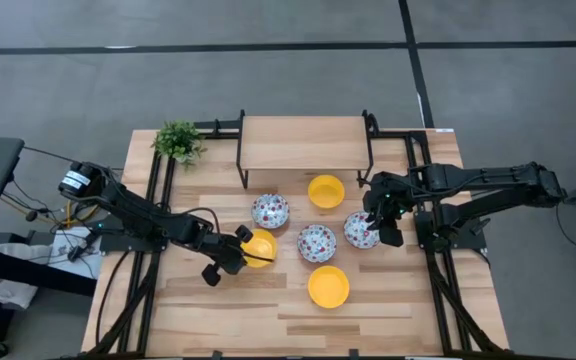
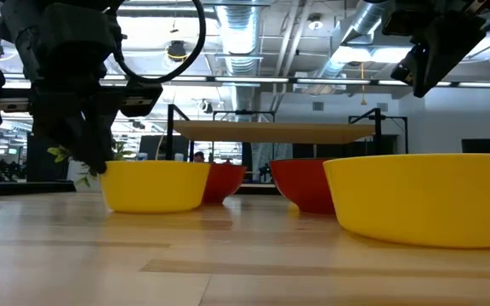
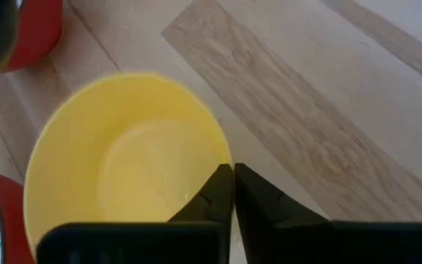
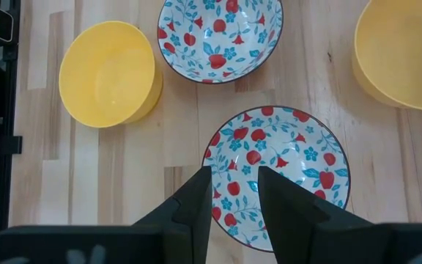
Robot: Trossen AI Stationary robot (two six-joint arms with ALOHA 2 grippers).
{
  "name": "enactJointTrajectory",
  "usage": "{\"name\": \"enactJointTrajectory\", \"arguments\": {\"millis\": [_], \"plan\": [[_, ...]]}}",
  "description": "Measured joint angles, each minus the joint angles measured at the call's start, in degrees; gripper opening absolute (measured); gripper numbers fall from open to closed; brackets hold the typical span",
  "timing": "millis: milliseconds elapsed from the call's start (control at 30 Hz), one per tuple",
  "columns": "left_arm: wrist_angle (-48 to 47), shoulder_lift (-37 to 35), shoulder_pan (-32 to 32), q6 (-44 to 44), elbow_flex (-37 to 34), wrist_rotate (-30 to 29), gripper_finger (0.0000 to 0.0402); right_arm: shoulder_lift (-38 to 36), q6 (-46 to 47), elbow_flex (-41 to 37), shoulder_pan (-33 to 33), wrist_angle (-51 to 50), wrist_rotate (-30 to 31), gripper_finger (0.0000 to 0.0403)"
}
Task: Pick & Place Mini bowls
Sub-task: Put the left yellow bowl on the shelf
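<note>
Six mini bowls stand on the wooden table. My left gripper (image 1: pixel 245 250) is shut on a yellow bowl (image 1: pixel 261 247) left of centre, whose base rests on the table (image 2: pixel 154 204). My right gripper (image 4: pixel 234 187) hangs open above a floral bowl (image 1: pixel 361 230) at the right, well clear of it (image 2: pixel 436 51). Two more floral bowls (image 1: pixel 270 211) (image 1: pixel 317 242) and two more yellow bowls (image 1: pixel 326 190) (image 1: pixel 328 286) stand loose on their bases around the centre. My left gripper pinches the yellow bowl's rim (image 3: pixel 224 150) on the side toward the table's left edge, one finger inside the bowl and one outside. The fingers (image 3: pixel 211 194) slant down from the table's left. The bowl stands upright with its base on the table.
A wooden shelf on a black frame (image 1: pixel 303 145) stands at the far middle, with a small green potted plant (image 1: pixel 178 142) to its left. Bare wood lies along the near edge (image 1: pixel 218 320).
</note>
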Motion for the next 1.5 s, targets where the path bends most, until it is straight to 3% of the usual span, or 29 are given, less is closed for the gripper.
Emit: {"name": "enactJointTrajectory", "arguments": {"millis": [433, 700, 967, 1200, 1500], "plan": [[0.77, -0.88, -0.10, -0.44, 0.02, -0.16, 0.0009, 0.00, 0.00, 0.00, 0.00, 0.20, 0.00, 0.0102], [0.77, -8.26, -0.11, -1.75, 0.04, -2.22, 0.0009, 0.01, 0.01, 0.00, 0.00, 3.04, -0.13, 0.0102], [0.94, -16.79, -0.49, -1.76, 0.07, -8.74, 0.0009, 0.00, -0.34, 0.00, -0.01, 11.01, -0.05, 0.0102], [0.56, -17.54, -0.36, -0.39, 0.54, -15.44, 0.0010, 0.57, -4.45, 0.12, -0.49, 23.30, 0.09, 0.0102], [-0.75, -16.65, 5.70, -0.26, 9.07, -17.72, 0.0010, 11.52, -6.58, 12.70, -3.35, 18.05, 1.75, 0.0102]]}}
